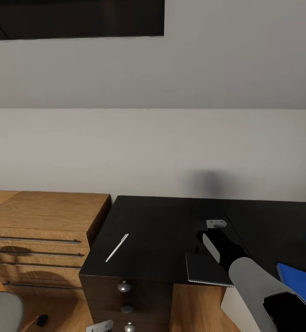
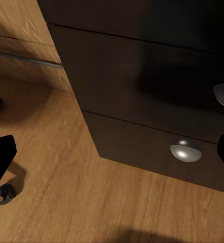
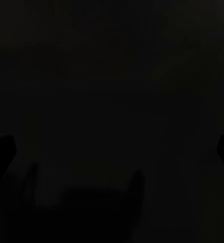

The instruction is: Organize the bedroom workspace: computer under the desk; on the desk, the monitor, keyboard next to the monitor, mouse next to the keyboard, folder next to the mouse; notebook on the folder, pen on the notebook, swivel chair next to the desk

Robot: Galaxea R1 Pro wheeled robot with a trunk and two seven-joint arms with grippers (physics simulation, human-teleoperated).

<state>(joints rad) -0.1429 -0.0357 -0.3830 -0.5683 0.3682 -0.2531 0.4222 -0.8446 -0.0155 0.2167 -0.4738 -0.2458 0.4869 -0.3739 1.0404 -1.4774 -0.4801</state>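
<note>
Right claw (image 1: 216, 224) sits over the desk (image 1: 162, 230) at lower center-right of the head view, arm running in from the bottom right corner; its fingers can't be made out there, and the right wrist view is near-black w/ only dark finger edges at both sides, so can't tell if it's open or closed. Notebook (image 1: 207, 269), dark w/ a pale edge, lies flat on the desk just below-left of that claw, near the front edge, partly under the forearm. Folder (image 1: 300, 282), bright blue, is at the lower right, partly cut by the arm. Pen (image 1: 117, 247) lies slanted on the desk top toward its left end, well apart from the notebook. Left claw (image 2: 112, 152): dark fingertips (image 2: 0, 157) at both side edges of the left wrist view, spread wide, holding nothing; it faces the desk's drawer fronts w/ a silver knob (image 2: 185, 150), above wood floor (image 2: 66, 202). Light wooden drawer chest (image 1: 42, 226) stands at left, touching the desk side. Grey chair seat (image 1: 3, 311) at bottom left corner.
</note>
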